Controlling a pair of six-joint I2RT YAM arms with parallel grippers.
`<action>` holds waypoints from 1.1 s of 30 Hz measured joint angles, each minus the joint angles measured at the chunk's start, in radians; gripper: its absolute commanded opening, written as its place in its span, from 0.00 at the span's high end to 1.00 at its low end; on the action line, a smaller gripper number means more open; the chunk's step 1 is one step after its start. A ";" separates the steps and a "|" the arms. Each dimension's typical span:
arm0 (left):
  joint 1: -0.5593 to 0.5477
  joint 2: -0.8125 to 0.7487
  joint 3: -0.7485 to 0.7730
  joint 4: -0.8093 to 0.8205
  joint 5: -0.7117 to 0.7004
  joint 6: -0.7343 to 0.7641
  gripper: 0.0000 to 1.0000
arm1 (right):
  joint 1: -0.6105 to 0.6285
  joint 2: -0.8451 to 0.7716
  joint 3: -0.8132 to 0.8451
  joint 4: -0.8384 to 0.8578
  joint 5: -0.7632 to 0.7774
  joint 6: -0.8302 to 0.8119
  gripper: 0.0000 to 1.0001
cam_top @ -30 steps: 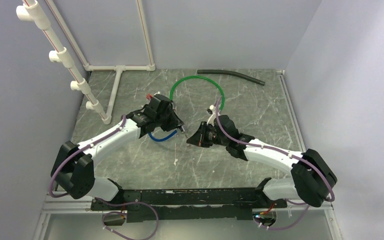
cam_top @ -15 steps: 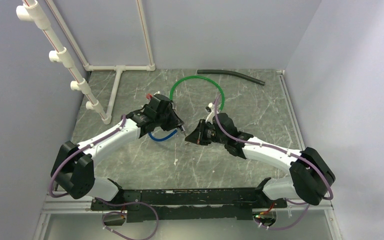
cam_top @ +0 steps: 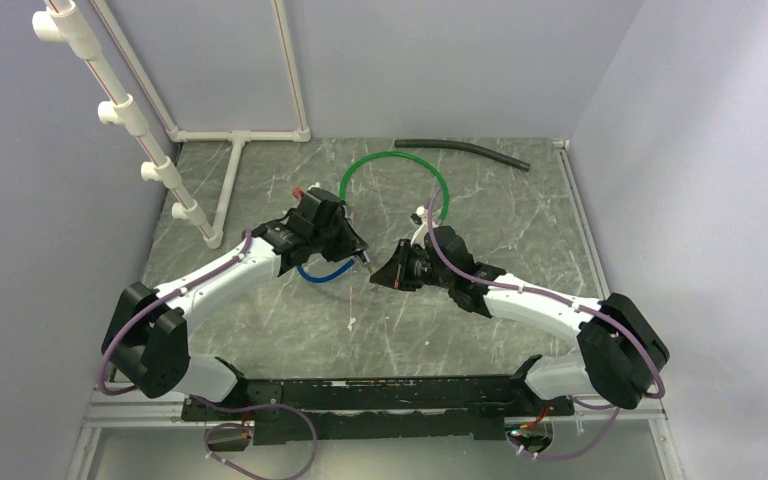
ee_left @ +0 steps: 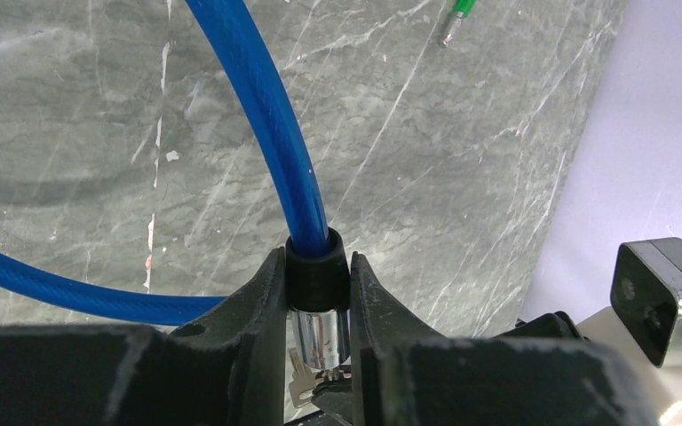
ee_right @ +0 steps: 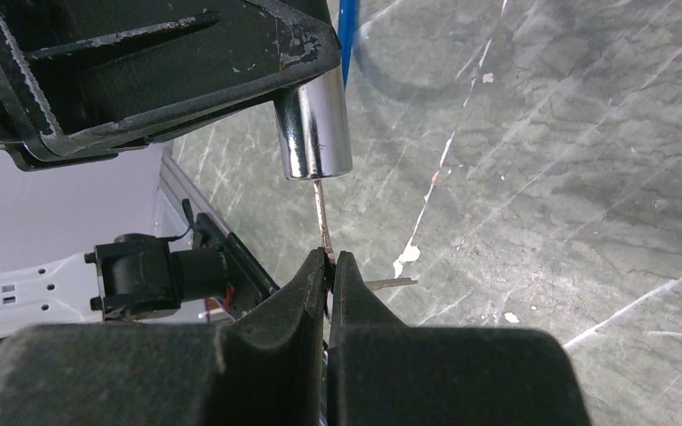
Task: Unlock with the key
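Note:
A blue cable lock [ee_left: 271, 133] has a black collar and a chrome cylinder [ee_left: 319, 333]. My left gripper [ee_left: 318, 288] is shut on the collar and holds the cylinder pointing toward the right arm. In the right wrist view the chrome cylinder [ee_right: 314, 129] sticks out of the left gripper's black fingers [ee_right: 151, 71]. My right gripper [ee_right: 329, 264] is shut on a thin silver key [ee_right: 321, 222]; the key's tip is at the cylinder's face. In the top view the two grippers meet at mid-table, left [cam_top: 358, 254] and right [cam_top: 382, 277].
A green cable loop [cam_top: 397, 160] and a dark hose [cam_top: 465, 150] lie at the back of the marble table. White PVC pipes [cam_top: 130, 115] stand at the left back. A second key blade [ee_right: 389, 283] shows beside my right fingers.
My right gripper has moved slightly left toward the left gripper, bringing the key closer to the cylinder. The left arm has barely moved.

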 measured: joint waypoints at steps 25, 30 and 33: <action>0.000 0.000 0.000 0.004 -0.002 0.000 1.00 | 0.000 0.003 0.000 0.015 -0.002 0.019 1.00; 0.000 0.000 0.000 0.005 -0.002 0.000 1.00 | 0.002 0.003 -0.001 0.018 -0.001 0.027 1.00; 0.000 -0.001 0.000 0.007 -0.003 -0.001 1.00 | 0.002 0.003 -0.001 0.019 -0.001 0.031 1.00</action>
